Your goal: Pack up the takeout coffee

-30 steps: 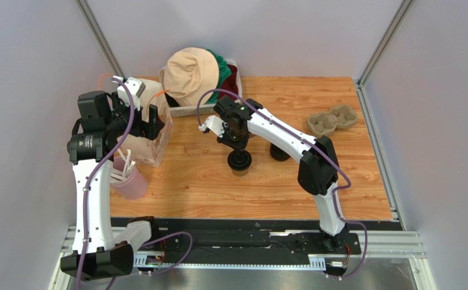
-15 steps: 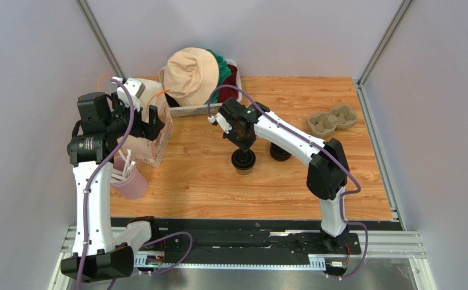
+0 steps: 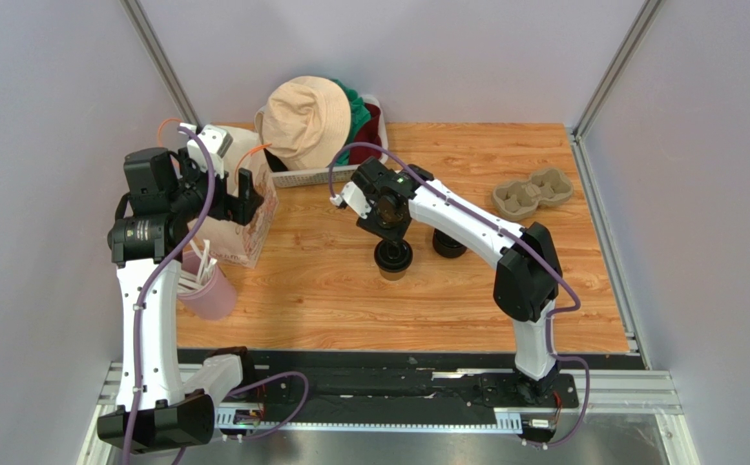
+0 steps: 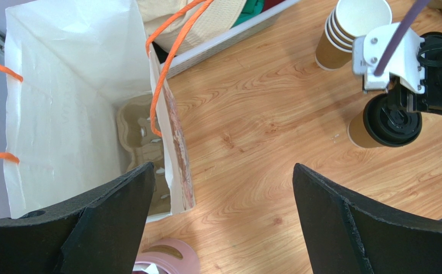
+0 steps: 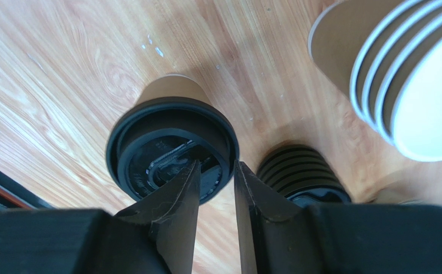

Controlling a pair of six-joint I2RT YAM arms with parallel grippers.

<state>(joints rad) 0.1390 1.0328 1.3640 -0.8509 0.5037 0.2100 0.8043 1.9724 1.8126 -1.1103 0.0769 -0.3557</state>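
white paper bag (image 4: 63,103) standing open on my left, cardboard tray (image 4: 140,134) down inside it. pink cup of straws (image 3: 212,295) just beside the bag. black lid stack (image 5: 303,171) beside nested paper cups (image 5: 400,74). basket (image 3: 301,178) at the back, beige hat (image 3: 303,121) piled on top. pulp carrier (image 3: 532,192) far right.

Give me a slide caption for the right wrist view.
Right gripper, slightly open, over the lidded cup, beside stacked lids and cups.

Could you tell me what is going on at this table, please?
The right gripper hovers above the small kraft-brown paper cup with a round black plastic lid, jaws slightly apart, holding nothing. The left gripper hangs wide open over the white paper bag with orange handles, a cardboard cup carrier inside. The cup is not yet packed.
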